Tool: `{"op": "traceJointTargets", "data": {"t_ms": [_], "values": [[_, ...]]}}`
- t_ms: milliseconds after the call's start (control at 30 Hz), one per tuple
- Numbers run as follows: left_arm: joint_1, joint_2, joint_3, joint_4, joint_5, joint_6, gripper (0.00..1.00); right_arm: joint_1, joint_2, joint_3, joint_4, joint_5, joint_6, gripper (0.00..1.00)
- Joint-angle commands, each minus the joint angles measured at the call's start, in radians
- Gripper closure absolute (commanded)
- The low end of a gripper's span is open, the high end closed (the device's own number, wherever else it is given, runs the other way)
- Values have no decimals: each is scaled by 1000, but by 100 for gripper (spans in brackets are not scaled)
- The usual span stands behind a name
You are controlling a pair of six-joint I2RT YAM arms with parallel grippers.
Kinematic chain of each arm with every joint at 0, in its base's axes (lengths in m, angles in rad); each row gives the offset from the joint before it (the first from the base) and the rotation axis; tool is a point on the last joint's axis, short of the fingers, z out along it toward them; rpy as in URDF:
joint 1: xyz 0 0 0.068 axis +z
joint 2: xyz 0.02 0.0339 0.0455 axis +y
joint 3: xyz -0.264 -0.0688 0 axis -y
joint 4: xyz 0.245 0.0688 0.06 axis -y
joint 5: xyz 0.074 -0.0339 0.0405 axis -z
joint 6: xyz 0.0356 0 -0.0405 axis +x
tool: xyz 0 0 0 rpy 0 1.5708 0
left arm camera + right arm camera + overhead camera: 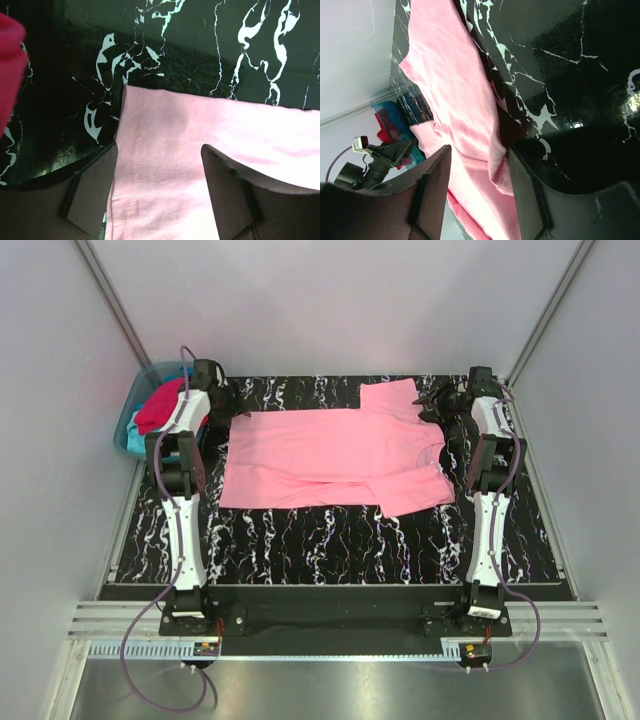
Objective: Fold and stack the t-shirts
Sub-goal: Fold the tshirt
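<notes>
- pink tee flat, long axis 9 to 3 o'clock
- left gripper released, over hem corner at 10
- right gripper released, sleeve between jaws at 2

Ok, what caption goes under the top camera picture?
Pink t-shirt lies spread on the marbled table, left pincer and right pincer near its far edge.

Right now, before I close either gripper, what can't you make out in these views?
- Top view: red t-shirt and turquoise t-shirt in the tub, mostly covered by the left arm; folded or not, unclear.
- Left wrist: red patch, blurred, cut off by the left edge.
- Right wrist: whether the right gripper touches the pink t-shirt; its finger hides the contact.
</notes>
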Motion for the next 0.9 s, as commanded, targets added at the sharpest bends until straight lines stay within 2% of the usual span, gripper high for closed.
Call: {"op": "traceJointTargets", "data": {"t_ms": [0,267,867], "values": [[40,-56,33,-4,-38,22,25,16,16,-20,-45,31,-25,43],[48,-52,-4,-48,-167,30,26,17,22,-13,-41,23,-19,43],[30,30,54,-67,-45,2,27,32,52,17,-36,14,-14,43]]}}
